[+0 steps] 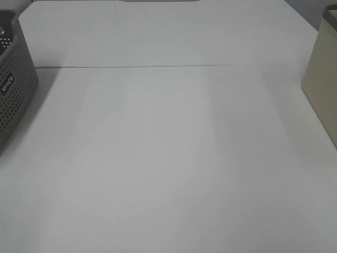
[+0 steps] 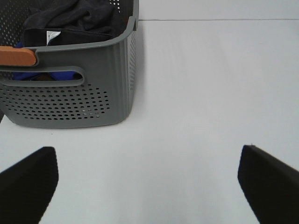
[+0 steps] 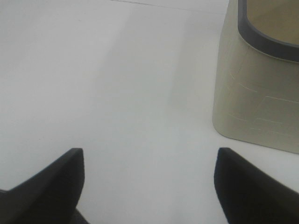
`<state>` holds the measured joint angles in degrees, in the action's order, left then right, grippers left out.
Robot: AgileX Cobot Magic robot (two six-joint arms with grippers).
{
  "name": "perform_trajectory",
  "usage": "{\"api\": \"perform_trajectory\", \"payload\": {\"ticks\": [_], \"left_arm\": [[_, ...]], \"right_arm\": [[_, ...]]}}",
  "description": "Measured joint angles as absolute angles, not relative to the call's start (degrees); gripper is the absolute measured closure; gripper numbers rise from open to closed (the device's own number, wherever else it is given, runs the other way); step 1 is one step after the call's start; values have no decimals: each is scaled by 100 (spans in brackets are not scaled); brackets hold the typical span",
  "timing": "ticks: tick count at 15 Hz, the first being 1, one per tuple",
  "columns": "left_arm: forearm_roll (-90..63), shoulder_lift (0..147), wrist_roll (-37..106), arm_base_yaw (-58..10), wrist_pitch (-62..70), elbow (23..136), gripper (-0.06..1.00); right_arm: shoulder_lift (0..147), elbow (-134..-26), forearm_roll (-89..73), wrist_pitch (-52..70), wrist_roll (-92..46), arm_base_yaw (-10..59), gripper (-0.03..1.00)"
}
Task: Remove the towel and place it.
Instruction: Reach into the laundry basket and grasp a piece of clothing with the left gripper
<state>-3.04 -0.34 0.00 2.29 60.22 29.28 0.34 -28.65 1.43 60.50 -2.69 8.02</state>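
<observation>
**While the towel (image 2: 74, 16) lies in its basket, both claws gape**

Though neither arm shows in the high view, the left gripper (image 2: 147, 154) hovers well above the white table (image 1: 168, 158). It faces the grey basket (image 2: 93, 93) at that view's left edge, jaws wide apart, holding nothing. The dark towel lies bunched inside the basket, behind an orange piece (image 2: 16, 56) on its rim. The right gripper (image 3: 150, 154), likewise spread and empty, faces the beige bin (image 3: 252, 93) at the right edge.

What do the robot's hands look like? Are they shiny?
Only the tips show. The left end effector has two plain black fingers, wedge-shaped and dull, not shiny. The right end effector looks the same: two dark pointed fingers. No cables or markings are visible, and the arms are out of view.
</observation>
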Motion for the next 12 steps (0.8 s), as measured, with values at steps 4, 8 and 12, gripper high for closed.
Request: {"api": "perform_trajectory", "payload": {"ticks": [4, 8, 12], "left_arm": [[-304, -34, 0, 229, 6022, 2928, -5], [-304, -34, 0, 229, 6022, 2928, -5], [-304, -34, 0, 229, 6022, 2928, -5]], "right_arm": [[34, -2865, 143, 6050, -269, 802, 22], [34, -2865, 143, 6050, -269, 802, 22], [34, -2865, 143, 6050, -269, 802, 22]]}}
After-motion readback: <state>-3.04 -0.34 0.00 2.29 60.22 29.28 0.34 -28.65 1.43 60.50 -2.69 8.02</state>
